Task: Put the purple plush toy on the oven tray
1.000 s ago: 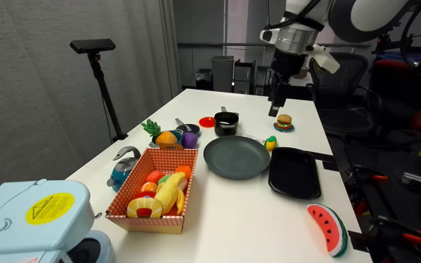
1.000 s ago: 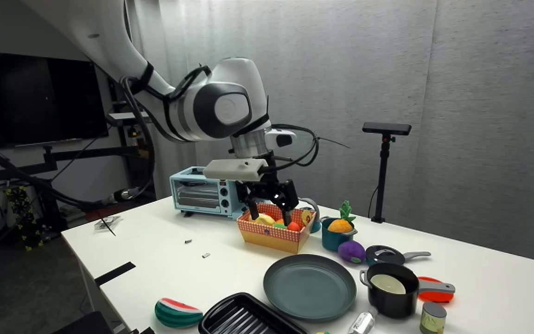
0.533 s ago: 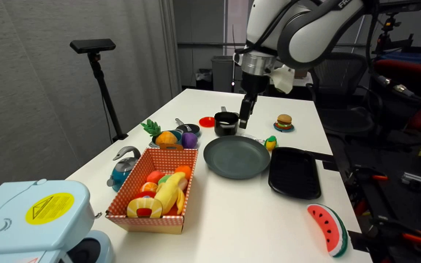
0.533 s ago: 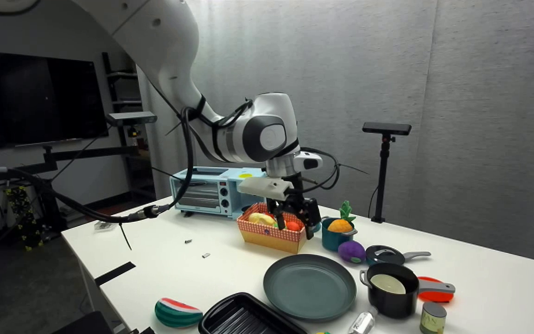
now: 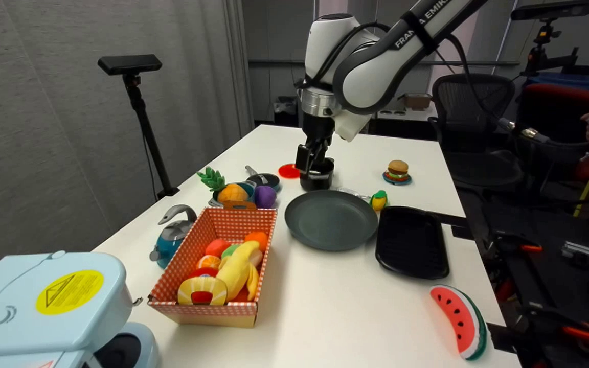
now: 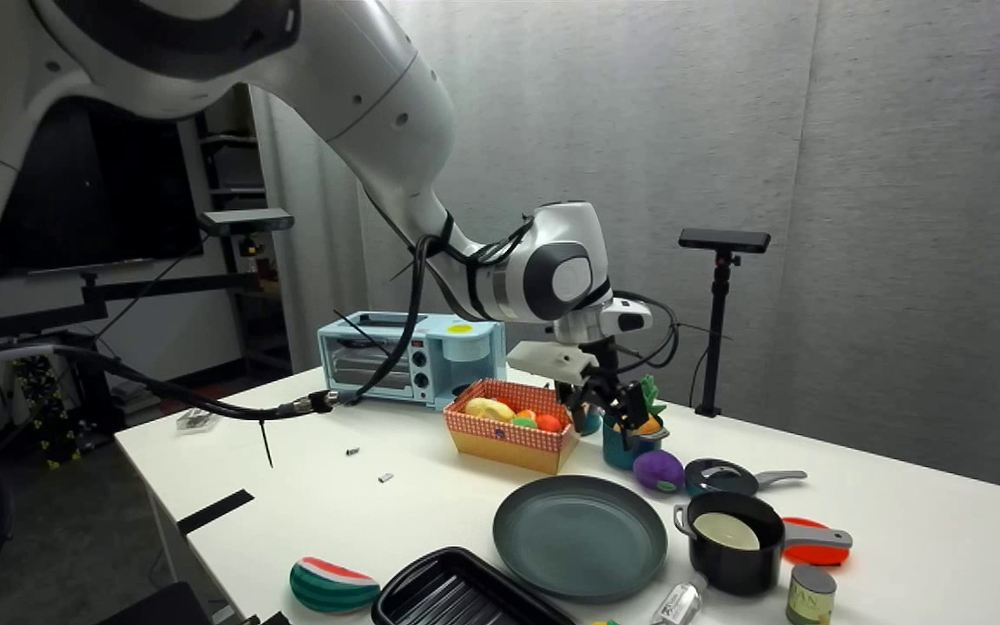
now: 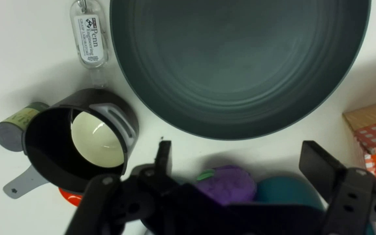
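Observation:
The dark purple plush toy lies on the white table between a teal pot and a small lidded pan. It also shows in an exterior view, partly behind the basket. In the wrist view the toy is partly hidden by the gripper's own body. The black oven tray lies beside the round plate, near the table's edge; an exterior view cuts off its near end. It is out of the wrist view. My gripper is open and empty, its fingers wide apart above the table near the toy.
The dark grey plate and black pot are near the gripper. The teal pot holding a toy pineapple touches or nearly touches the toy. A checkered basket of toy fruit and a lidded pan stand nearby.
The arm has moved across the table toward the plush toy, leftward in an exterior view and rightward in another, and a little lower. The gripper stays open. The objects have not moved.

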{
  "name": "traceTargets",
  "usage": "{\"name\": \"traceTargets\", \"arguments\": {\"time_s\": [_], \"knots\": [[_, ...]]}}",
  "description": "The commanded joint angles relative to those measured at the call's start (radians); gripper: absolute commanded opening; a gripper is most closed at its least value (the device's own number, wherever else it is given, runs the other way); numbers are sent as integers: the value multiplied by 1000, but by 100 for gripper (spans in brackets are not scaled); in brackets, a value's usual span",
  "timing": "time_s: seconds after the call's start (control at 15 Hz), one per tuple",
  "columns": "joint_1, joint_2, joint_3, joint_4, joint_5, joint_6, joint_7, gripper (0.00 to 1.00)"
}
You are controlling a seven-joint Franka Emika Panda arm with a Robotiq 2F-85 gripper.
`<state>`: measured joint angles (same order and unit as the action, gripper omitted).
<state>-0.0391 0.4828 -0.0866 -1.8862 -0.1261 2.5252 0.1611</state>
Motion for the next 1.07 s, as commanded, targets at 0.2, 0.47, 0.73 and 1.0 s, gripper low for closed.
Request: {"name": "traceTargets", "arguments": {"time_s": [0.2,0.47,0.73,1.0], "knots": [[-6,188,-19,306,51,-113,33,100],[-21,281,-18,464,72,-156,20,100],[-14,371,-18,581,74,-167,35,100],[-9,445,-13,657,75,-169,29,100]]}}
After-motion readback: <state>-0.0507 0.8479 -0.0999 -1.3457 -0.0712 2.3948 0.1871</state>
